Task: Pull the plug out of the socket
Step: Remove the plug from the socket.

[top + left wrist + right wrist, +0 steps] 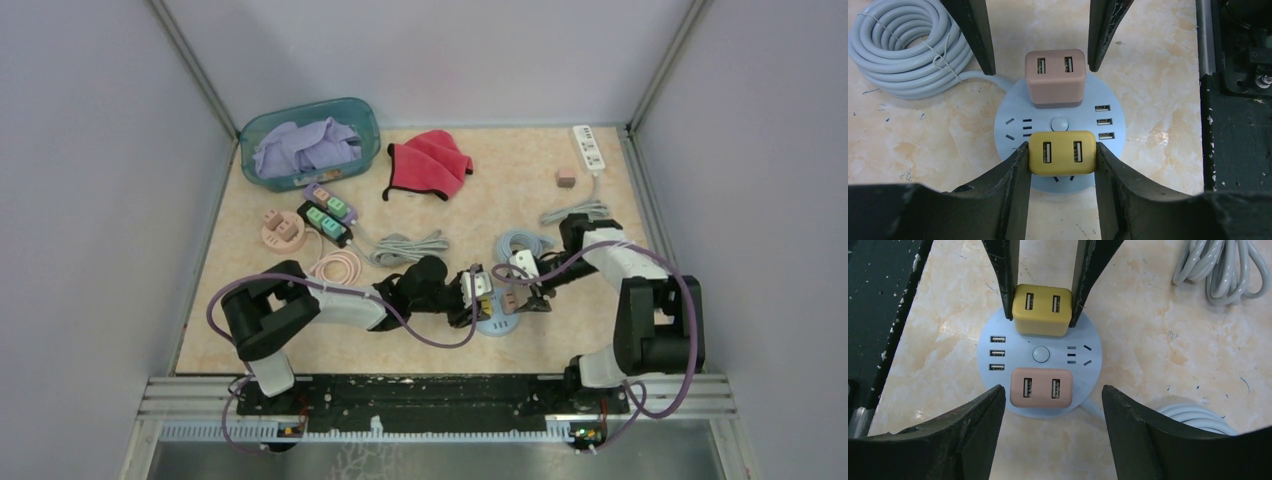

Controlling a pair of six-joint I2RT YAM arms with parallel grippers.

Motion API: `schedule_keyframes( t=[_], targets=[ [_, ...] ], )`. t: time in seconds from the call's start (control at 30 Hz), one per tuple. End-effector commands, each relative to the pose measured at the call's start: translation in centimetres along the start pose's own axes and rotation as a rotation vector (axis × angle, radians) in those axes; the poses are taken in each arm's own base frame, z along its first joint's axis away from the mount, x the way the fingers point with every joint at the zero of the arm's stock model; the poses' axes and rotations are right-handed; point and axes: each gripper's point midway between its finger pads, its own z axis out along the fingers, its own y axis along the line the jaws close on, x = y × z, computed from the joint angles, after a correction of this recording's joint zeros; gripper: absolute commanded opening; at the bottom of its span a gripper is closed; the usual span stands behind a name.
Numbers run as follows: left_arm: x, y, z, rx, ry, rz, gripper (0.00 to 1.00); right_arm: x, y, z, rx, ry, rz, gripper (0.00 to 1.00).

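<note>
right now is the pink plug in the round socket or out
In: the pink plug sits flush on the round blue socket, no prongs showing; the right gripper straddles it without touching.

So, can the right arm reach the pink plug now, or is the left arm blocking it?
Probably yes. The right fingers flank the pink plug, open, with nothing between them and it. The left fingers grip the yellow plug across the socket, clear of it.
</note>
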Motion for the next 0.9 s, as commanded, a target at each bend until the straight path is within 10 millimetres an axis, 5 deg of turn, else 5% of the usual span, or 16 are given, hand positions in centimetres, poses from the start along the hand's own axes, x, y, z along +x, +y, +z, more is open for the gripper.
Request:
schedule_keyframes(
  t=[0.0,0.33,0.53,0.63,0.87],
  targets=[
    [-1.2,-0.5,0.5,0.022,-0.056,0.052,0.00,0.3,-0.2,0.7,-0.019,0.015,-0.021,0.69],
    [-1.2,-0.4,0.4,0.017,-0.055,0.051,0.00,0.3,0.3,1.3,-0.067,0.031,-0.023,0.52],
    [-1.4,-0.1,0.2,-0.005,-0.059,0.050,0.06,0.0,0.3,1.4,-0.087,0.030,-0.021,0.24],
    [-1.9,-0.1,0.0,-0.011,-0.074,0.049,0.22,-0.2,0.2,1.3,-0.085,0.028,-0.027,0.15],
    [-4.7,0.5,-1.8,-0.071,-0.205,0.078,0.80,-0.4,0.1,1.2,-0.082,0.025,-0.034,0.10]
  ],
)
